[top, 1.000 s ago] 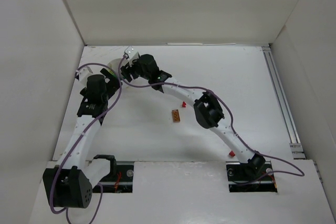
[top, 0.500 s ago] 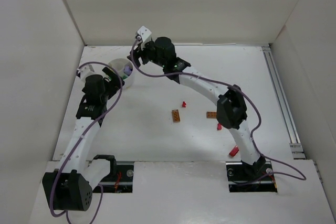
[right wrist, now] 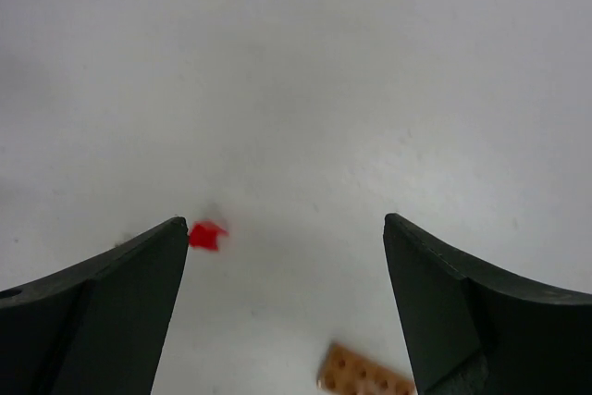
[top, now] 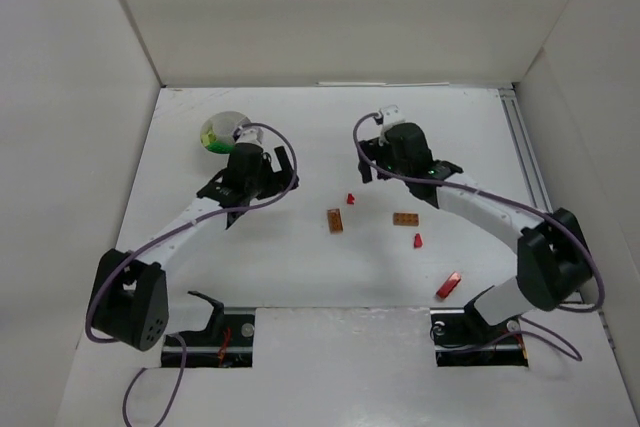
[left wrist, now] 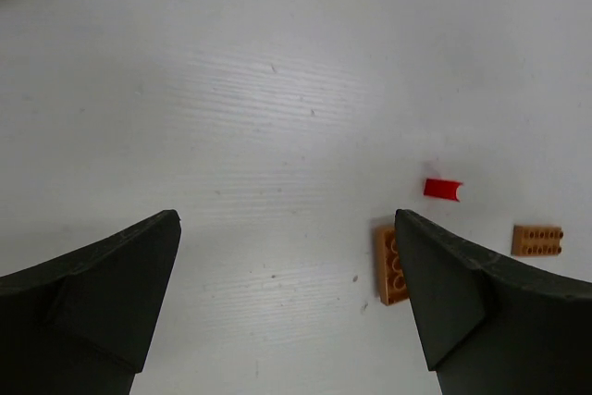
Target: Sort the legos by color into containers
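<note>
Forward reach left arm [top: 185, 227], right arm [top: 480, 205], jaws wide.

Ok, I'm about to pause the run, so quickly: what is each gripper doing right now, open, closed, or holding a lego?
Left gripper: open, holding nothing.
Right gripper: open, holding nothing.

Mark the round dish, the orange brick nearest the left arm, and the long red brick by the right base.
round dish [top: 228, 114], top view, far rim.
orange brick [top: 335, 220], top view, its middle.
long red brick [top: 449, 285], top view, its middle.
</note>
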Motion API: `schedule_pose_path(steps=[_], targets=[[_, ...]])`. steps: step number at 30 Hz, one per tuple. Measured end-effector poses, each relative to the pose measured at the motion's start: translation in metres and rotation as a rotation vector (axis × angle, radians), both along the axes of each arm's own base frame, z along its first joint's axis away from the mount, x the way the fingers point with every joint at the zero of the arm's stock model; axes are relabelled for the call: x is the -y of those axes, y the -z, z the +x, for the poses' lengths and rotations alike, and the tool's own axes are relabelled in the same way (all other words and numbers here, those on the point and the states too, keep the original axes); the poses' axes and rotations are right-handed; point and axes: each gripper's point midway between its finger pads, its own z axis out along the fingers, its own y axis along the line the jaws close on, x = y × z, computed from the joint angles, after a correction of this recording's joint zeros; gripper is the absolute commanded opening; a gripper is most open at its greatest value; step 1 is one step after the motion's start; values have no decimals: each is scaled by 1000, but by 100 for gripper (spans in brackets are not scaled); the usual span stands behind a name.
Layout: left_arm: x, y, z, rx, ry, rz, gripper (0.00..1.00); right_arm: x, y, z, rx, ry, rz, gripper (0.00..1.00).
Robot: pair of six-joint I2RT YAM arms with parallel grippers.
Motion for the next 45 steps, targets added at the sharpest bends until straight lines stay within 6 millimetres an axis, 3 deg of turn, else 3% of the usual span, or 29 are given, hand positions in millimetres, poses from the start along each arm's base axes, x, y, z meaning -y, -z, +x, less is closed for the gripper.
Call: schedule_pose_path(steps=[3,8,13,17,23,25,29,34,45], targets=[[17,13,-4,-33,66,6,100,44,19,-39,-143,141,-55,92],[31,12,0,-11,124,-18,97,100,47,-97,-349,355,-110,92],[59,25,-6,-30,213,6,93,157,89,-136,-503,532,-152,92],[84,43,-8,-79,271,61,88,167,90,-134,-497,548,-158,92],[110,62,-18,-132,322,132,85,172,62,-116,-393,539,-182,92],[120,66,-20,-142,325,160,76,176,55,-112,-363,537,-191,92],[139,76,-26,-171,338,203,70,186,50,-109,-337,543,-219,92],[134,101,-35,-249,303,256,66,198,42,-103,-298,554,-216,92],[145,102,-47,-281,301,255,55,205,38,-95,-257,541,-203,92]])
